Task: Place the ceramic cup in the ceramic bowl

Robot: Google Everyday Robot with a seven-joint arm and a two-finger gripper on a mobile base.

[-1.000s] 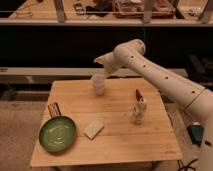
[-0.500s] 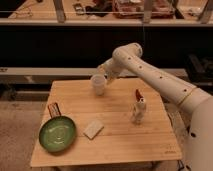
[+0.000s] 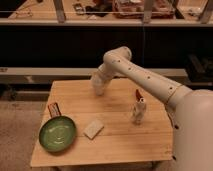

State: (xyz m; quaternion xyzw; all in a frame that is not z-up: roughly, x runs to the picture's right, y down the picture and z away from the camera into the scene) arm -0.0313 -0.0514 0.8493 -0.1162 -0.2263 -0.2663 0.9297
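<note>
The white ceramic cup point(image 3: 99, 88) is at the end of my arm, over the back middle of the wooden table point(image 3: 120, 142). My gripper point(image 3: 98, 81) is right at the cup, coming down on it from above and the right, and the two blend together. I cannot tell whether the cup rests on the table or is lifted. The green ceramic bowl point(image 3: 58, 134) sits empty at the table's front left corner, well to the left of and nearer than the gripper.
A pale sponge-like block point(image 3: 93, 129) lies just right of the bowl. A white bottle-like figure with a red top point(image 3: 138, 111) stands at the right. A small dark packet point(image 3: 53, 109) lies behind the bowl. A dark counter runs behind the table.
My arm has swung a little to the left and down, over the cup. The cup stays at about the same spot. The bowl, the block and the figure have not moved.
</note>
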